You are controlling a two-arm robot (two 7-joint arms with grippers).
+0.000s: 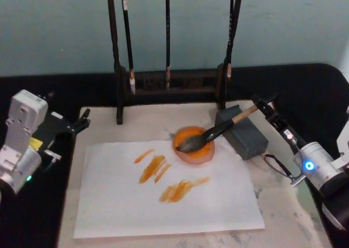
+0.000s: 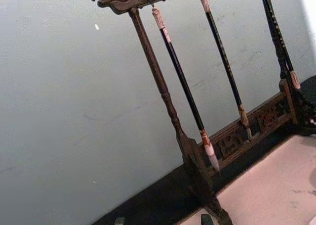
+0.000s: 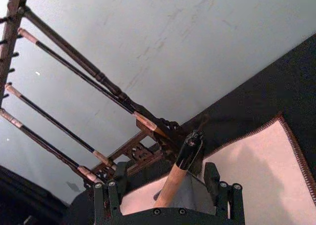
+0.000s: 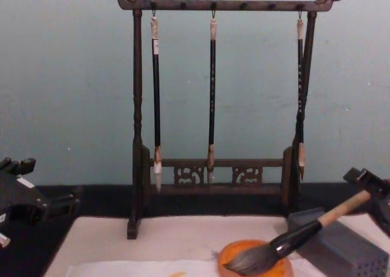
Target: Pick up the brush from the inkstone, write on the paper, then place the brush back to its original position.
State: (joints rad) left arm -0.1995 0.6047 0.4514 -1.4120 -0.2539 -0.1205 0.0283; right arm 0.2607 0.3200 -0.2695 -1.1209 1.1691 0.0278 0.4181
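**Brush (image 1: pixel 210 134) resting in inkstone (image 1: pixel 182 157)**

Lies with bristles inside, handle on the grey block (image 1: pixel 248 138), at the paper's (image 1: pixel 163 204) far edge. Passes between the right gripper's (image 1: pixel 265 103) spread fingers, ungripped. Left gripper (image 1: pixel 83 121) parked beside the mat (image 1: pixel 283 204), fingers apart.

table (image 1: pixel 305 90): black top, running back to a pale blue-green wall.
mat (image 1: pixel 103 128): beige, lying flat on the table, with black showing on both sides of it.
paper (image 1: pixel 163 210): white sheet on the near part of the mat, marked with orange strokes.
inkstone (image 1: pixel 188 157): round orange dish at the paper's far right edge.
grey block (image 1: pixel 248 138): on the mat, just right of the inkstone.
rack (image 1: pixel 169 84): dark wood, standing along the mat's far edge, with its left foot on the mat.
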